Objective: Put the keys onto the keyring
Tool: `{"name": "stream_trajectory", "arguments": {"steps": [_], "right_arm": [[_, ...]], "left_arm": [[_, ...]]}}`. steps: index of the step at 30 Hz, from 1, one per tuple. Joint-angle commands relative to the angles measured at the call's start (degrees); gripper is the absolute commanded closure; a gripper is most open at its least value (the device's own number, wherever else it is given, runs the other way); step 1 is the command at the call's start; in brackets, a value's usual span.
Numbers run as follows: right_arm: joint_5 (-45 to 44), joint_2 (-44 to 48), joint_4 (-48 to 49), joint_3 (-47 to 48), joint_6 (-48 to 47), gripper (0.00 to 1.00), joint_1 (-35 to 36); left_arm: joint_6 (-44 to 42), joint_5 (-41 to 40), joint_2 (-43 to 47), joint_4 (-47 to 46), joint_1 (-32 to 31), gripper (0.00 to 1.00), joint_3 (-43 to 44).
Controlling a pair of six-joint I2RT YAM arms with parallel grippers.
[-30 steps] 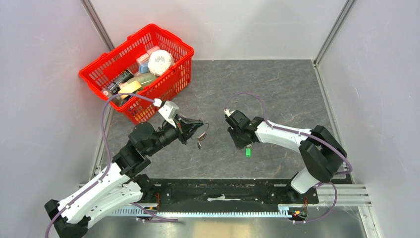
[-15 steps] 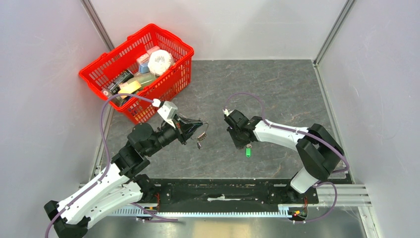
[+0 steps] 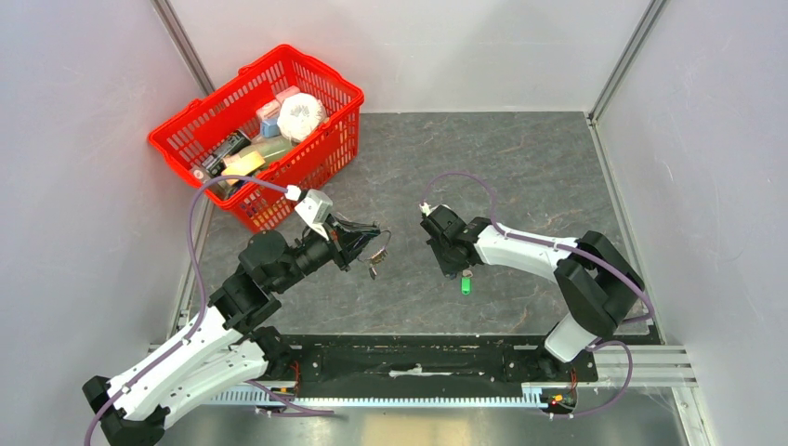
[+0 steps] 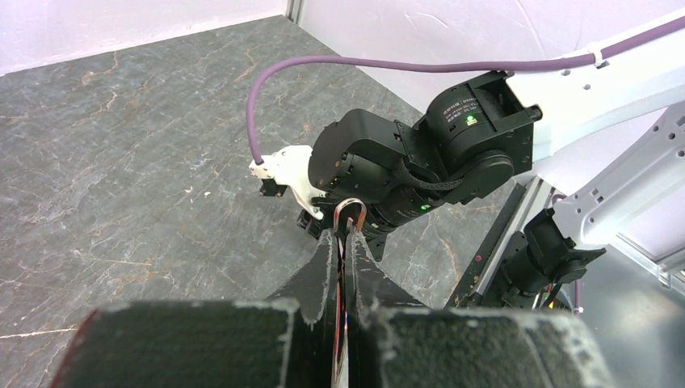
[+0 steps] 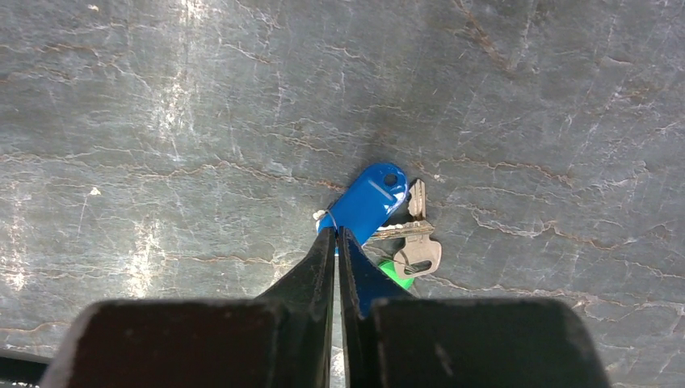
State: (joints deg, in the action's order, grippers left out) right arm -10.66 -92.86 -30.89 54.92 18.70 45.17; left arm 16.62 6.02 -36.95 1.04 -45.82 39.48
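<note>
My left gripper is held above the table, shut on the keyring, a thin silver wire loop with small silver keys dangling below it. In the left wrist view the loop pokes out past the closed fingertips of the left gripper. My right gripper is down at the table, shut on the near end of a blue-headed key. A plain silver key and a green head lie right beside it. From above, the right gripper hides the blue key; the green key shows.
A red basket full of household items stands at the back left, close behind the left arm. Grey walls close in the table on three sides. A black rail runs along the near edge between the arm bases.
The right gripper's jaws have closed from partly open onto the blue key, and that arm has edged slightly left. The left arm holds still with the keyring.
</note>
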Motion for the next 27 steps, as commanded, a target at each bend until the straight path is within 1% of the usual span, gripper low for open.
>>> {"name": "stream_trajectory", "arguments": {"steps": [1,3,7,14,19,24,27], "right_arm": [[-0.2,-0.5,-0.1,2.2,1.0,0.95,0.3],[0.8,-0.3,-0.1,2.4,1.1,1.0,0.2],[2.6,1.8,0.0,2.6,1.4,1.0,0.2],[4.9,13.2,-2.7,5.4,1.7,1.0,0.3],[9.4,19.7,-3.6,8.8,-0.6,1.0,0.8],[10.5,23.1,-4.7,12.8,-4.2,1.0,2.8],[13.3,24.6,-4.7,14.6,-6.6,1.0,4.1]], "left_arm": [[0.9,-0.6,1.0,-1.4,0.2,0.98,2.4],[0.9,-0.5,1.1,-1.4,0.2,0.98,2.4],[1.0,-0.2,1.7,-1.4,0.2,0.98,2.4],[1.0,0.2,2.1,-1.4,0.2,0.98,2.8],[1.0,0.6,2.0,-1.4,0.2,0.98,3.0],[0.6,1.5,2.1,-1.4,0.1,0.98,3.2],[0.5,2.1,2.1,-1.4,0.2,0.98,3.2]]}}
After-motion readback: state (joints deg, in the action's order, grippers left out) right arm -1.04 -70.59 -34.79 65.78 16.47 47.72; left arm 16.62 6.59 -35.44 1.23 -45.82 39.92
